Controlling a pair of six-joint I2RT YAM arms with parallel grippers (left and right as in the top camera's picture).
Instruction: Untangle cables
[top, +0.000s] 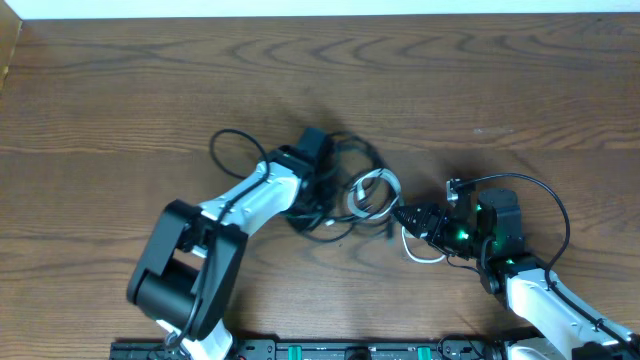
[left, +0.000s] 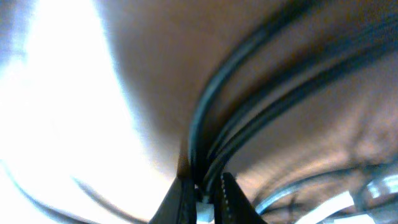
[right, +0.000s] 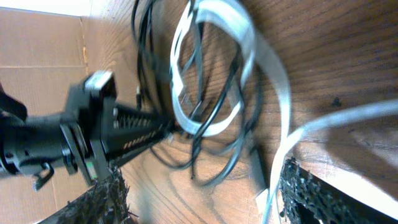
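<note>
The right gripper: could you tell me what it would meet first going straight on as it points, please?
Most likely the white cable, looped just ahead of the open right gripper among black cables; depth is unclear.

Overhead straight down, wrists close (cables (top: 372, 185) shared)

Robotics lab: two arms (top: 245, 200) at wood-grain table (top: 120, 90), cardboard (right: 43, 43) beside.

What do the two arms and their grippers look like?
Both arms have white links and black joints: left arm, right arm. The right wrist shows green lights and a looping black cord. Its finger pads are black and rough.
</note>
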